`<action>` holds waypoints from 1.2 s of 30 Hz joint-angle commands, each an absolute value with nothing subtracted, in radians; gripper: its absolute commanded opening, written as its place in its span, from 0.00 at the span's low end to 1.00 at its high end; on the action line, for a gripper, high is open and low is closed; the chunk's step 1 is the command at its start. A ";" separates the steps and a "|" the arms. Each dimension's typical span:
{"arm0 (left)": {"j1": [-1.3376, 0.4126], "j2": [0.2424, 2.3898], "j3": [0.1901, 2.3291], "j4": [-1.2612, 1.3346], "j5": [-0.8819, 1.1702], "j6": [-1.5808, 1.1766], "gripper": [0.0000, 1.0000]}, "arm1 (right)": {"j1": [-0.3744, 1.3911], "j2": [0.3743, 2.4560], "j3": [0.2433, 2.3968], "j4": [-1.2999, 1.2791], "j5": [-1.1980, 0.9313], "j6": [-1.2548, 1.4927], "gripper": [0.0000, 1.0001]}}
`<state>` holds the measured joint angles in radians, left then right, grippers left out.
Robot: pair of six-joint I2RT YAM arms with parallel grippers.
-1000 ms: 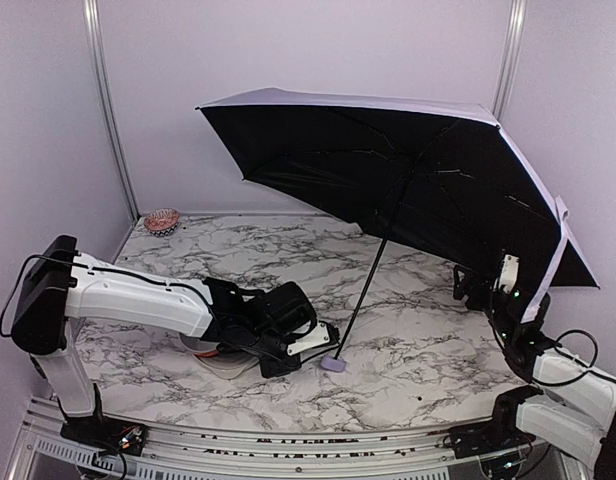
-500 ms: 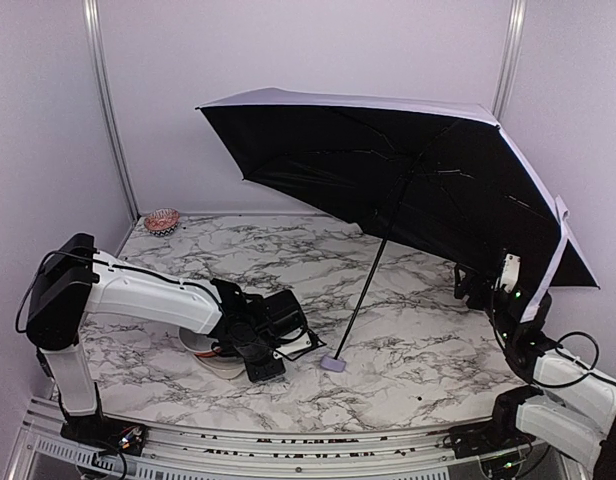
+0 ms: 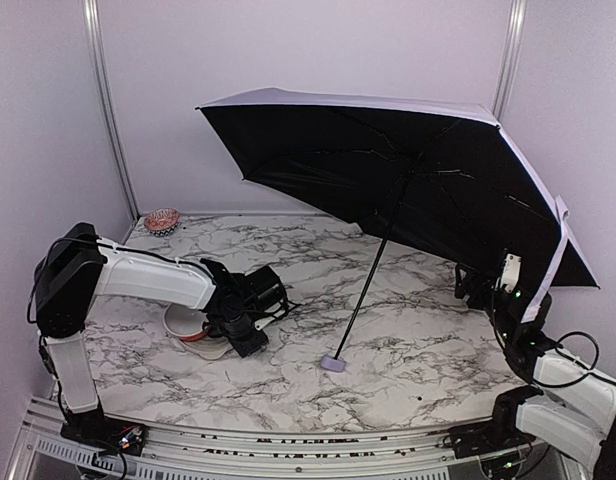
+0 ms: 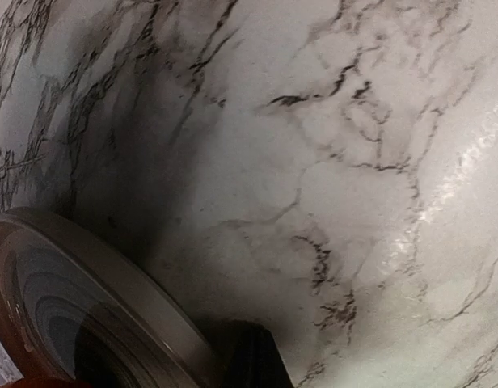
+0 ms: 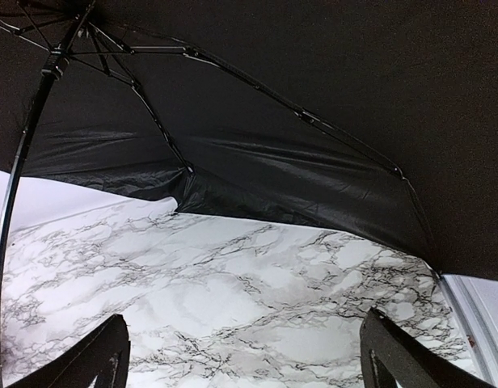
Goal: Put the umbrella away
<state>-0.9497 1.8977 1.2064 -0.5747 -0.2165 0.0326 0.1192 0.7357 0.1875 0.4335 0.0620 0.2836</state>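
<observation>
the left tool (image 3: pixel 243 338) was pressed together on the rim of a shallow dish, tipped down at the marble surface (image 3: pixel 418 345). its wrist view showed only marble and the dish's rim. the right tool (image 5: pixel 249 364) stood spread wide and empty, looking out from under the low edge of the black-lined canopy (image 5: pixel 330 97).

the umbrella (image 3: pixel 388 170) was fully open, propped on its small lavender handle (image 3: pixel 333 364). the handle rested on the surface between the two arms, to the right of the left tool and apart from it. the thin shaft (image 3: pixel 366 290) ran from the handle up and away to the right, into the canopy.

the left tool looked nearer the handle and lower shaft. the right tool was nearer the canopy's rim, with the shaft off to its left.
</observation>
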 commanded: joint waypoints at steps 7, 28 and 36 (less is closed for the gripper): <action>-0.782 1.930 1.211 -0.690 -0.377 -0.035 0.00 | 0.114 0.735 0.210 0.478 0.078 0.282 0.96; -0.350 2.059 1.309 -0.673 -0.556 0.018 0.00 | 0.114 0.670 0.201 0.455 0.095 0.278 0.96; -0.329 2.043 1.346 -0.619 -0.515 0.031 0.00 | 0.114 0.690 0.210 0.450 0.045 0.268 0.96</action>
